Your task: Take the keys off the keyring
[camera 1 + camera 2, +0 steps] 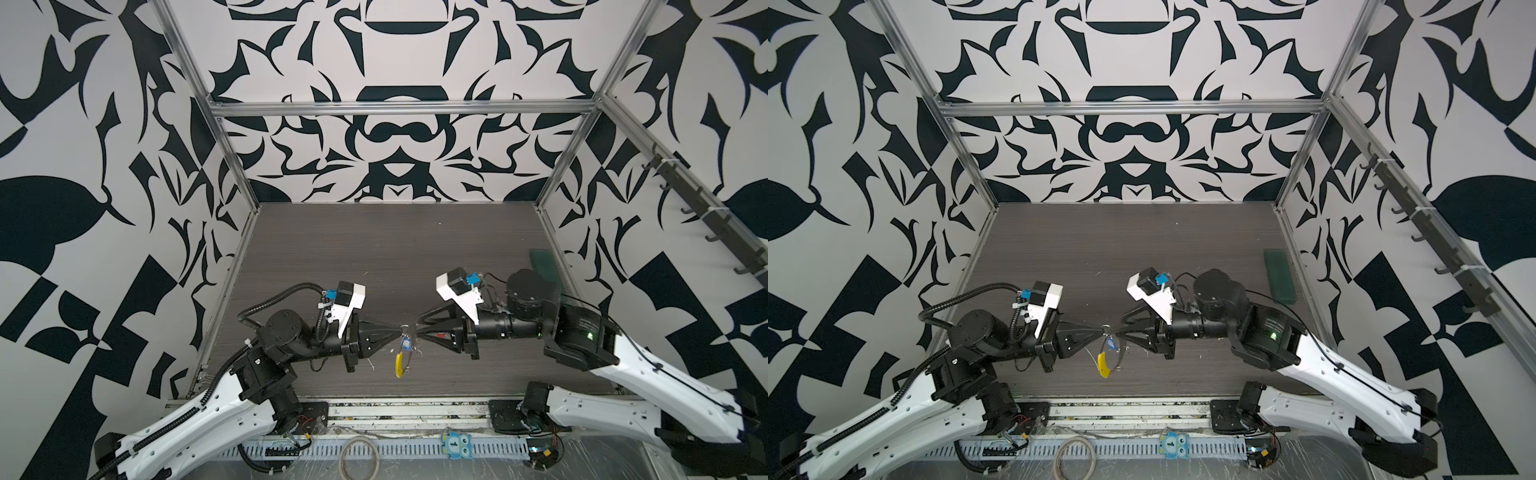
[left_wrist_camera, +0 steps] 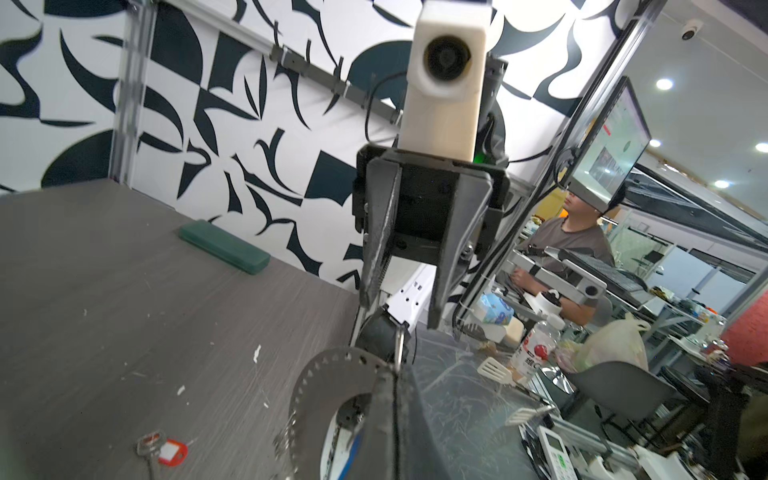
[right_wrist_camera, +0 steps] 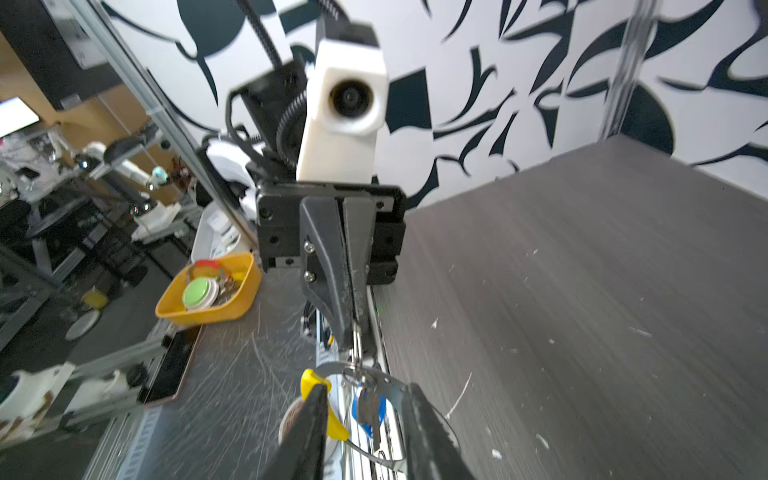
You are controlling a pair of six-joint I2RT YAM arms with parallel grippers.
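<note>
Clenching left gripper (image 1: 399, 328) on the keyring's (image 1: 399, 365) small metal ring, dangling it above the desk (image 1: 374, 249); right gripper (image 3: 365, 386) gaping astride. Judging loop floppy, light; favouring a pinch on the blue key's (image 1: 405, 344) stiff tag.

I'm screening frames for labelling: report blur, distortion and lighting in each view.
Both top views: evenly lit, wide-angle bowing of the frame rails, the keyring tiny and soft. Left wrist: table sharp, the left fingers close up out of focus, bright ceiling lights beyond. Right wrist: wall pattern smeared, blue key soft.
</note>
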